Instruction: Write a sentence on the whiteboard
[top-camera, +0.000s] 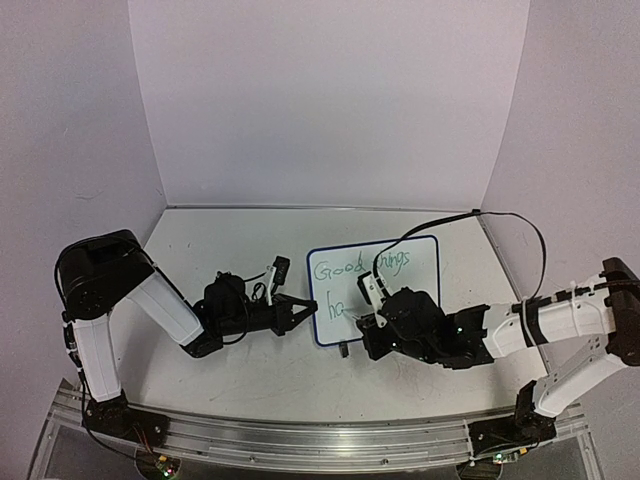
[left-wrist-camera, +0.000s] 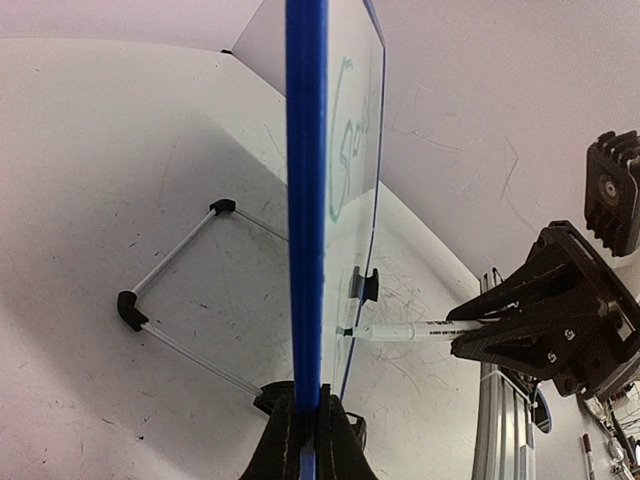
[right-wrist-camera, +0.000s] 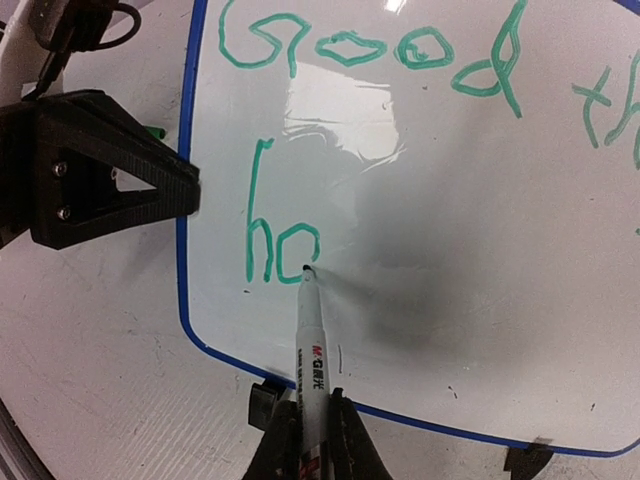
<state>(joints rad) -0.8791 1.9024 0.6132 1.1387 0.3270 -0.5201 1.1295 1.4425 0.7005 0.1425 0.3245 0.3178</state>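
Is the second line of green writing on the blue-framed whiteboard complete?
No, the green second line reads only "ho", the white marker pen's tip at the o.

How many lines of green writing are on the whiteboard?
2. The top line runs along the whiteboard's upper edge; the second line, just begun, sits lower left at the marker tip.
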